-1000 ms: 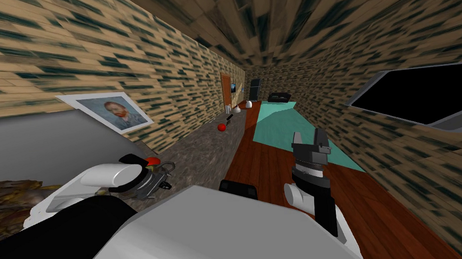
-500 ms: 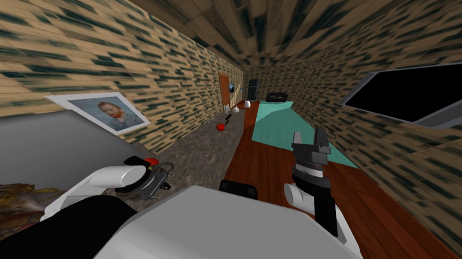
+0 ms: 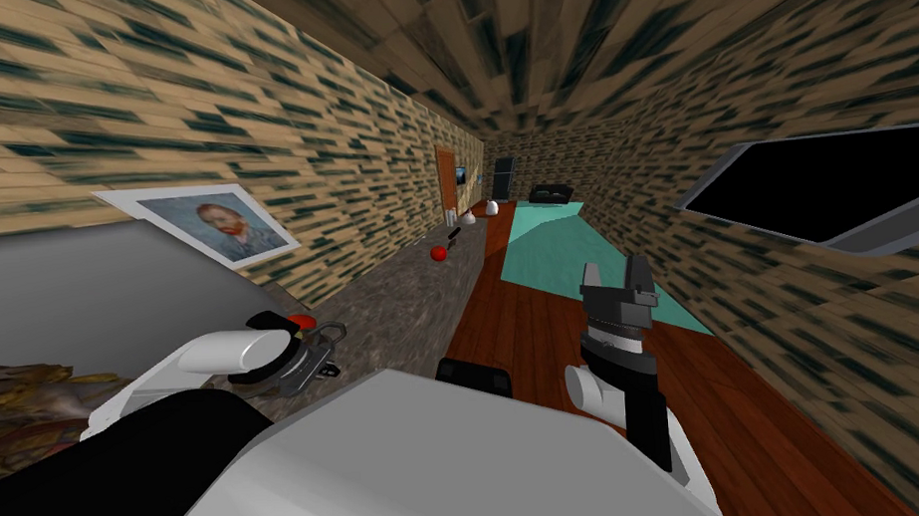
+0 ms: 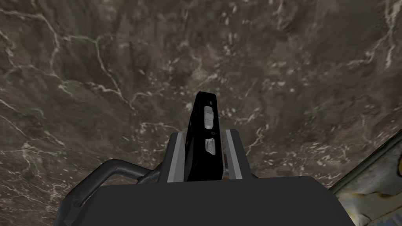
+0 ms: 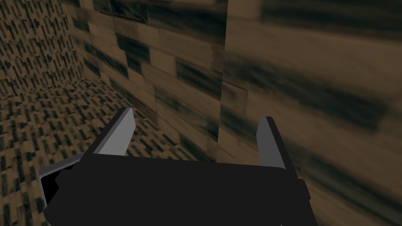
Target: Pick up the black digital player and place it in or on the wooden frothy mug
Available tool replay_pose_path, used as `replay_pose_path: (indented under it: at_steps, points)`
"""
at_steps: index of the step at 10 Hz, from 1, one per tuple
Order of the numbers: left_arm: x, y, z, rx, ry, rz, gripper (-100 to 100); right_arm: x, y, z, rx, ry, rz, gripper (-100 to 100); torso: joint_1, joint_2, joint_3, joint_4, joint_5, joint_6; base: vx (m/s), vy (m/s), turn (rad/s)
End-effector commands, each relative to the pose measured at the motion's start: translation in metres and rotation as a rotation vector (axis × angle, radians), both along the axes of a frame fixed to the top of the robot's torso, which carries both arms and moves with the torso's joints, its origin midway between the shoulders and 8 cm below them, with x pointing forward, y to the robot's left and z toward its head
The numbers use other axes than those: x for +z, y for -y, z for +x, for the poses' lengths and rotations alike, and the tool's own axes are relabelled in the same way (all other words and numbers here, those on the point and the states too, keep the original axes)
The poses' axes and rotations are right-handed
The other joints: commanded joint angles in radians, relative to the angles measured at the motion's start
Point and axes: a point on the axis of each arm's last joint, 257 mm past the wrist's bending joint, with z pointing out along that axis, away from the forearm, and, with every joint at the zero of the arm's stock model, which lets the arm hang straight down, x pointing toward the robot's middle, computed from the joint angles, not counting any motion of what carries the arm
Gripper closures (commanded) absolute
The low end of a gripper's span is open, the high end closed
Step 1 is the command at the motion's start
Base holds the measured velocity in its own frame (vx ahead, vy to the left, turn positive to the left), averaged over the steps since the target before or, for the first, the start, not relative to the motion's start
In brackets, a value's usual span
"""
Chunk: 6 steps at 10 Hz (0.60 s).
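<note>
The black digital player [image 4: 205,117] is a slim black slab with small grey buttons on its edge. It stands on edge between the fingers [image 4: 176,157] of my left gripper [image 4: 206,134], which press its two sides. Under it lies the dark marbled counter [image 4: 117,59]. In the head view the left gripper [image 3: 320,350] is low over the near end of that counter [image 3: 400,294], with a small red thing [image 3: 302,322] just beyond it. My right gripper [image 3: 616,278] is raised over the floor, open and holding nothing [image 5: 198,115].
A pale rimmed thing with yellowish-white patches [image 4: 373,188] lies close beside the left gripper; I cannot tell what it is. Farther along the counter are a red ball [image 3: 438,254] and small white items [image 3: 467,217]. A framed portrait [image 3: 216,230] leans on the wall.
The left gripper's fingers have come together onto the black player. Earlier my head camera shifted slightly. The right arm has not moved.
</note>
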Motion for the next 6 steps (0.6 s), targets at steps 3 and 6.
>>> replay_pose_path:
  at_steps: [3,6]
  points:
    - [0.015,0.005,0.001,-0.011,0.002,0.0,100,0.0,0.0,0.0,0.0,0.0,0.0,0,0.0,-0.001,0.0,0.0,0.0,-0.001,0.019,0.005,0.05]
    - [0.019,0.007,0.0,-0.015,0.002,0.0,0,0.0,0.0,0.0,0.0,0.0,0.0,0,0.0,-0.001,0.0,0.0,0.0,0.0,0.016,0.006,0.024]
